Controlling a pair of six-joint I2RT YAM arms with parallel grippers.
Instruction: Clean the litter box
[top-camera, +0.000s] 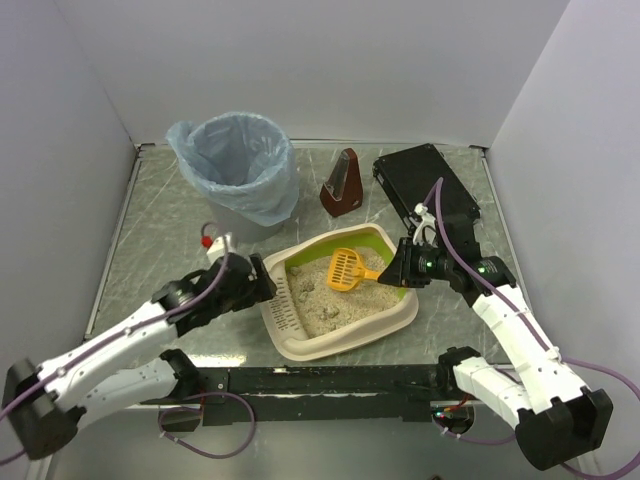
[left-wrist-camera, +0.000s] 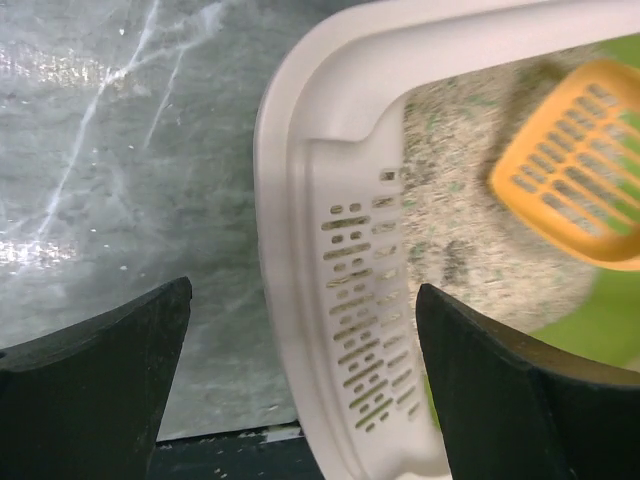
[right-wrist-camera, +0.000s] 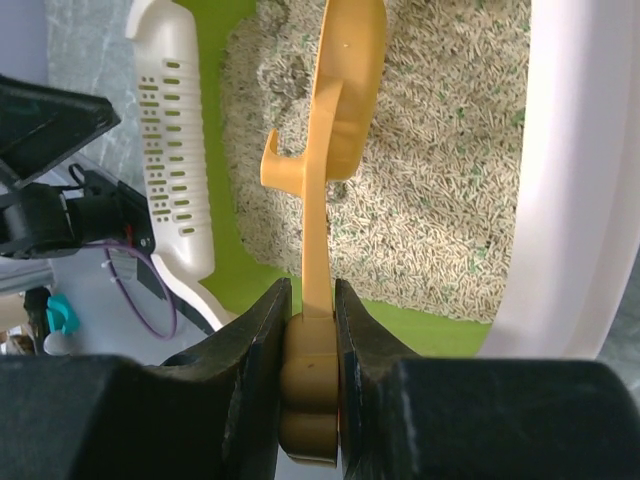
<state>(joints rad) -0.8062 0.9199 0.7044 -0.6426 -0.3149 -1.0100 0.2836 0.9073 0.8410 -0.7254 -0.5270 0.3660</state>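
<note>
The cream-beige litter box (top-camera: 340, 345) with grey litter and a lime-green inner wall lies at the table's middle front. My right gripper (top-camera: 397, 272) is shut on the handle of an orange slotted scoop (top-camera: 343, 268), whose head is over the litter. In the right wrist view my gripper (right-wrist-camera: 312, 290) clamps the scoop handle (right-wrist-camera: 318, 200) above the litter box rim (right-wrist-camera: 570, 200). My left gripper (top-camera: 265, 287) is open at the box's left end. In the left wrist view it (left-wrist-camera: 303, 300) straddles the slotted rim ledge (left-wrist-camera: 360, 300); the scoop (left-wrist-camera: 575, 180) shows at right.
A round bin lined with a blue bag (top-camera: 240, 165) stands at the back left. A brown wedge-shaped object (top-camera: 343, 185) stands behind the box. A flat black case (top-camera: 425, 185) lies at the back right. White walls enclose the table on three sides.
</note>
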